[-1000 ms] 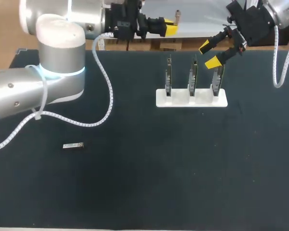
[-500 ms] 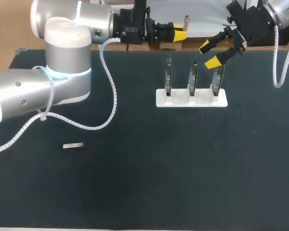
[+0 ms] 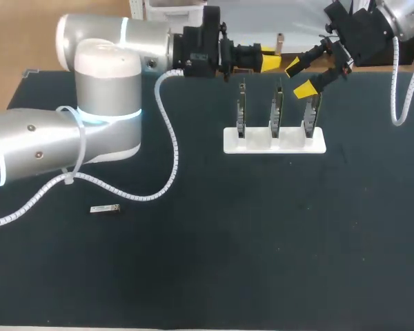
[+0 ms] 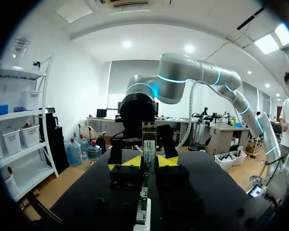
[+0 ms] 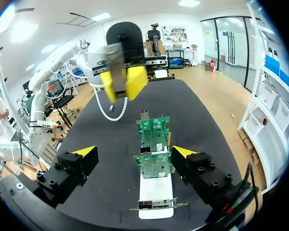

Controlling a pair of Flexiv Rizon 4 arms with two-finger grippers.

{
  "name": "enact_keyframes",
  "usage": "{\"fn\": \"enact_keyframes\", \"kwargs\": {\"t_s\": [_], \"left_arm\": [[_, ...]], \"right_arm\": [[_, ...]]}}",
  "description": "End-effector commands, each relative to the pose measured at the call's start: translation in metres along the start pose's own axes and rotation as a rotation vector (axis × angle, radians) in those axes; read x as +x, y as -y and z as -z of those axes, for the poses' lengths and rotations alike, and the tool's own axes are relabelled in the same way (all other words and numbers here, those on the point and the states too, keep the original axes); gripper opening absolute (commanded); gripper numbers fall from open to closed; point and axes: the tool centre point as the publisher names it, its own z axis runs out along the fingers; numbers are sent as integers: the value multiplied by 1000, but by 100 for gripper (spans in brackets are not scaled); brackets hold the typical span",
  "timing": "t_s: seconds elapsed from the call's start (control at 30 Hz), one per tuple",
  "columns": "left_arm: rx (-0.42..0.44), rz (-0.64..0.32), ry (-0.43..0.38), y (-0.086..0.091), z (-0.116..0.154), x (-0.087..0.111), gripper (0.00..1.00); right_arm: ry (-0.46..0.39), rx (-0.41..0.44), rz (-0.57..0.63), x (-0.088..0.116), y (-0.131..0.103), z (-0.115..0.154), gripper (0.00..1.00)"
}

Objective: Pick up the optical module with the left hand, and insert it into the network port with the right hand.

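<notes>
You had the left gripper [image 3: 270, 62] out level over the table's far edge, fingers clamped on the optical module [image 4: 149, 143]. It was held crosswise with an end poking clear of the yellow tips, likely so the other arm could take that free end. Near it the right gripper [image 3: 300, 77] hung over the right-end card, fingers spread wide with nothing between them, which looked set for the handover. Three network cards [image 3: 276, 109] stood upright in a white stand [image 3: 274, 143] with ports [image 5: 144, 115] facing sideways, so I'd judge insertion had to come from the side. A second module [image 3: 105, 208] lay flat on the table [image 3: 262, 262] at the left, well apart from the stand.
</notes>
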Motion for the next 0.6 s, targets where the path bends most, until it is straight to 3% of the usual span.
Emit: {"fn": "enact_keyframes", "kwargs": {"t_s": [0.03, 0.6], "left_arm": [[24, -1, -2, -10, -8, 4, 0], [40, 5, 30, -13, -22, 11, 0]], "right_arm": [[0, 8, 0, 0, -3, 0, 100], [0, 8, 0, 0, -3, 0, 100]]}}
